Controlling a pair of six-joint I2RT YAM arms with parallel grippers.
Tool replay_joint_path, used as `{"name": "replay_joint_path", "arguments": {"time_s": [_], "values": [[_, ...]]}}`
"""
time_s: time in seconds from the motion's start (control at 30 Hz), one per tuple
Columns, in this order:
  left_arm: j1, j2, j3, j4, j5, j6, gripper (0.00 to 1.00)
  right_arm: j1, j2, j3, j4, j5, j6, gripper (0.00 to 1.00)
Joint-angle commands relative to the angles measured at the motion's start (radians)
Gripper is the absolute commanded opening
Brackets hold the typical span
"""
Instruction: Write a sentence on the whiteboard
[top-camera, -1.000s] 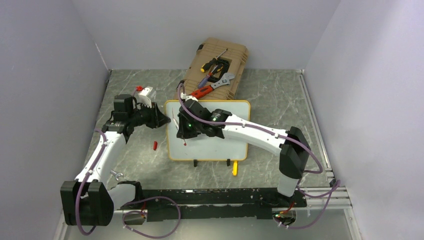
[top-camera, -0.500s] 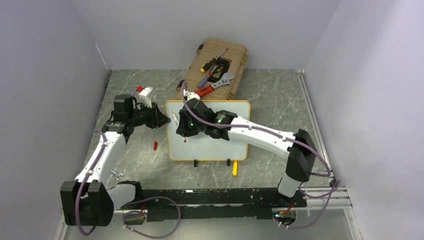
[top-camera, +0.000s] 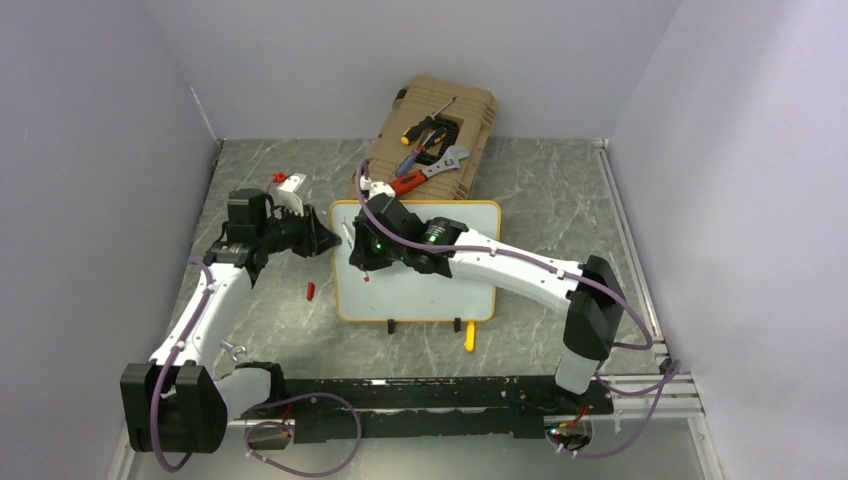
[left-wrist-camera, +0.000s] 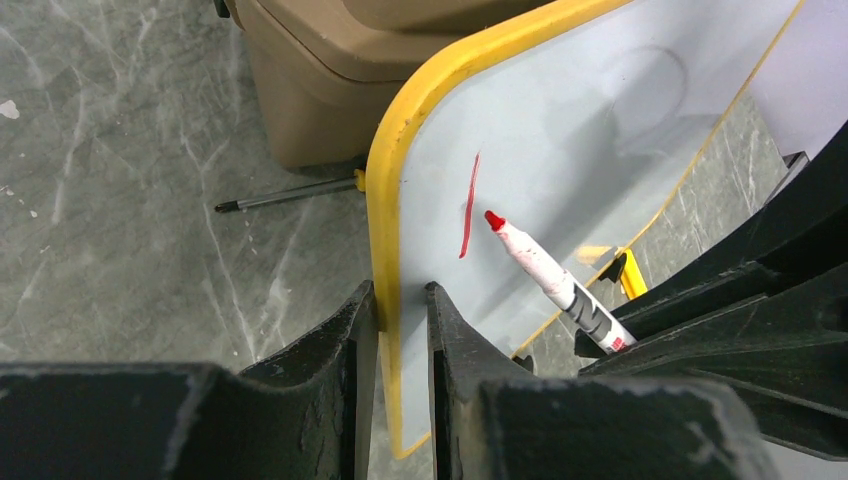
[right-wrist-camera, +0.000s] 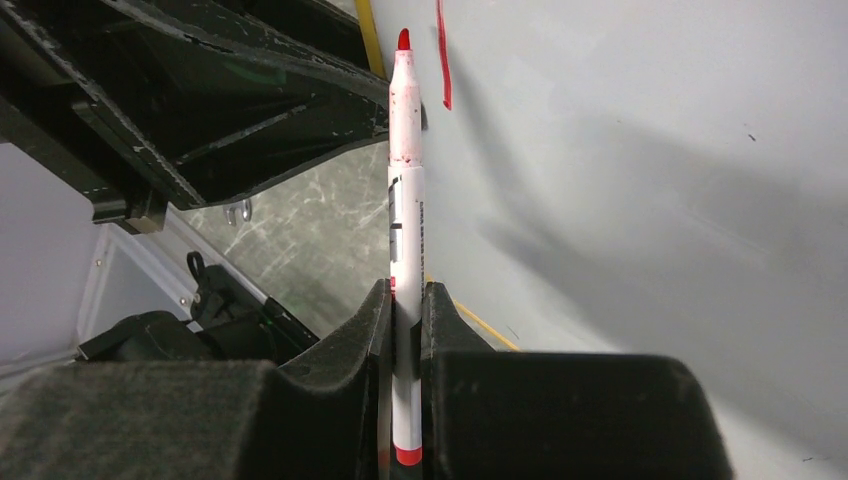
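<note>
The whiteboard (top-camera: 440, 290) stands at a slant on the table, white with a yellow frame (left-wrist-camera: 385, 170). The only writing that shows on it is one short red stroke (left-wrist-camera: 468, 205) near its left edge, also in the right wrist view (right-wrist-camera: 442, 65). My left gripper (top-camera: 330, 243) is shut on the board's left edge, one finger on each side of the frame (left-wrist-camera: 400, 300). My right gripper (top-camera: 365, 258) is over the board's left part, shut on a white marker (right-wrist-camera: 405, 180) with a red tip. The marker (left-wrist-camera: 545, 275) points at the board just beside the stroke. Whether the tip touches, I cannot tell.
A tan tool case (top-camera: 430, 140) with screwdrivers and a wrench on its lid stands right behind the board. A thin screwdriver (left-wrist-camera: 290, 195) lies at the case's foot. A red cap (top-camera: 310, 291) lies left of the board, and a yellow piece (top-camera: 469, 337) in front of it.
My right gripper has shifted the marker slightly toward the board's far left corner. The left arm and the board have not moved.
</note>
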Motion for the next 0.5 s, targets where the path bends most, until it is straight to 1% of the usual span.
{"name": "replay_joint_path", "arguments": {"time_s": [0.0,0.47], "values": [[-0.017,-0.015,0.017,-0.014,0.025,0.015,0.0,-0.005,0.01,0.049,-0.013,0.019,-0.009,0.0],[-0.017,-0.015,0.019,-0.015,0.023,0.017,0.0,-0.021,0.021,0.041,-0.036,0.006,0.009,0.0]]}}
